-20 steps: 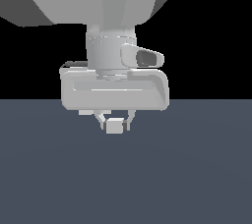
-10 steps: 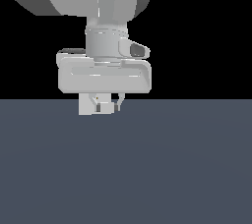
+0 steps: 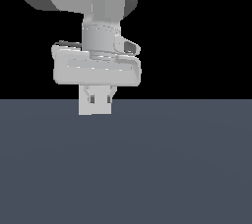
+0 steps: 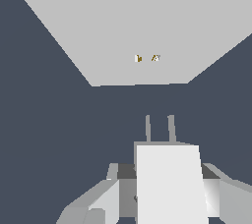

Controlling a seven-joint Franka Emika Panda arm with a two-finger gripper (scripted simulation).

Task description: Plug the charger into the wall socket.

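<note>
In the wrist view the charger [image 4: 170,183], a plain white block, sits between my gripper's [image 4: 167,196] fingers [image 4: 106,198], which are shut on its sides. Two thin prongs [image 4: 160,128] stick out of its front toward the wall socket [image 4: 138,21], a large flat white plate with two tiny yellowish dots [image 4: 146,58] at its centre. A gap of dark floor separates the prongs from the plate. In the exterior view my gripper [image 3: 99,99] hangs low under the arm and overlaps a pale square [image 3: 95,110]; the charger cannot be told apart there.
A dark blue-grey floor [image 3: 172,169] spreads under everything. The arm's broad white hand [image 3: 96,68] and wrist fill the upper middle of the exterior view against black background.
The hand has shifted toward the exterior view's left and risen a little. A pale square now overlaps the fingers in the exterior view, where earlier part of it showed along with the small cube.
</note>
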